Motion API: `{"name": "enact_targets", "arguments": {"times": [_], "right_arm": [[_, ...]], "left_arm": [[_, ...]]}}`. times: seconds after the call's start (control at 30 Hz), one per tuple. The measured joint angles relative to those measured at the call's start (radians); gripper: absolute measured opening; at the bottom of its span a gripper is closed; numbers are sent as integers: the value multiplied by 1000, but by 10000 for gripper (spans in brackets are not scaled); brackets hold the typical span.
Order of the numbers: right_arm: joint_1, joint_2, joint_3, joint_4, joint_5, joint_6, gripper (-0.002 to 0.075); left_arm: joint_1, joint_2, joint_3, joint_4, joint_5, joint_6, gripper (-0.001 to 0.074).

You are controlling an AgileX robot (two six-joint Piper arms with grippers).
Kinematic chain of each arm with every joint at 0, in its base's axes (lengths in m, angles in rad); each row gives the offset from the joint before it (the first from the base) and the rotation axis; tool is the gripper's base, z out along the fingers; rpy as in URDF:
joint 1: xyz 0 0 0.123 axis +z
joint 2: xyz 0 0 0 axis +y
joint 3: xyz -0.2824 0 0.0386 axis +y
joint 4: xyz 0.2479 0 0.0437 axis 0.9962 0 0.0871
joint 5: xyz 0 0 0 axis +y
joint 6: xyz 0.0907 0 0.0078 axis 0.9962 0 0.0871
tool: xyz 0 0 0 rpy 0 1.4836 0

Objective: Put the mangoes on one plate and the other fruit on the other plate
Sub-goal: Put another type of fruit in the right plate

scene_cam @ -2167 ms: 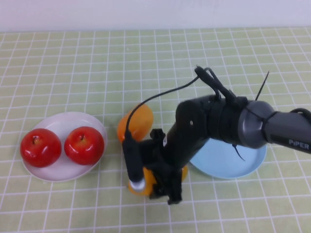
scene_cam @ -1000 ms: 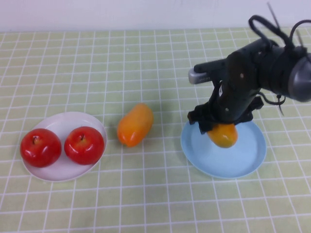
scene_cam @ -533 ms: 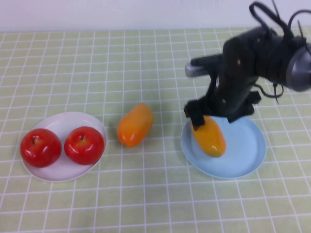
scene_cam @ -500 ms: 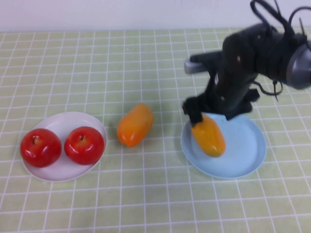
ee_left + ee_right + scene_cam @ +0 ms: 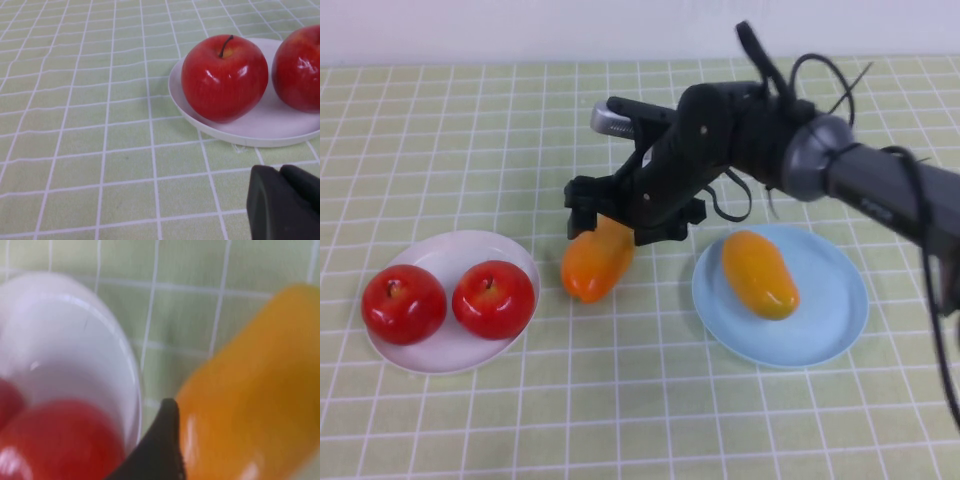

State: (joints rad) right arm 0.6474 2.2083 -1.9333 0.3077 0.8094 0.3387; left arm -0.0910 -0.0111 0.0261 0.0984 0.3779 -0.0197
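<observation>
One mango point(image 5: 598, 260) is left on the cloth, between the two plates, and the right gripper point(image 5: 620, 215) hangs over its 12 o'clock end with its claw spread wide and empty. A sound grasp probably calls for the fingers to straddle the fruit across its narrow width near the middle, since a smooth, rounded skin may slip from an end pinch. At 3 o'clock, the blue plate point(image 5: 835, 330) holds the other mango point(image 5: 759, 274). At 9 o'clock, the white plate point(image 5: 450, 357) holds both apples point(image 5: 493, 299). Beside that plate, the left gripper point(image 5: 285, 202) sits parked, and its claw is shut and empty.
</observation>
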Motion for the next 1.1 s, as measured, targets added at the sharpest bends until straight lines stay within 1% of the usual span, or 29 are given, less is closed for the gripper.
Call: {"name": "enact_targets", "arguments": {"times": [0.27, 0.47, 0.7, 0.77, 0.8, 0.9, 1.1], "right_arm": [[0, 109, -150, -15, 52, 59, 690], [0, 141, -178, -69, 89, 74, 690], [0, 171, -187, -82, 104, -36, 688], [0, 172, -187, -82, 109, -60, 669], [0, 172, -187, -82, 110, -68, 648], [0, 175, -192, -87, 121, -76, 545], [2, 168, -228, -143, 212, -80, 550]], "left_arm": [[0, 0, 0, 0, 0, 0, 4], [0, 0, 0, 0, 0, 0, 4], [0, 0, 0, 0, 0, 0, 4], [0, 0, 0, 0, 0, 0, 4], [0, 0, 0, 0, 0, 0, 4], [0, 0, 0, 0, 0, 0, 4], [0, 0, 0, 0, 0, 0, 4]]}}
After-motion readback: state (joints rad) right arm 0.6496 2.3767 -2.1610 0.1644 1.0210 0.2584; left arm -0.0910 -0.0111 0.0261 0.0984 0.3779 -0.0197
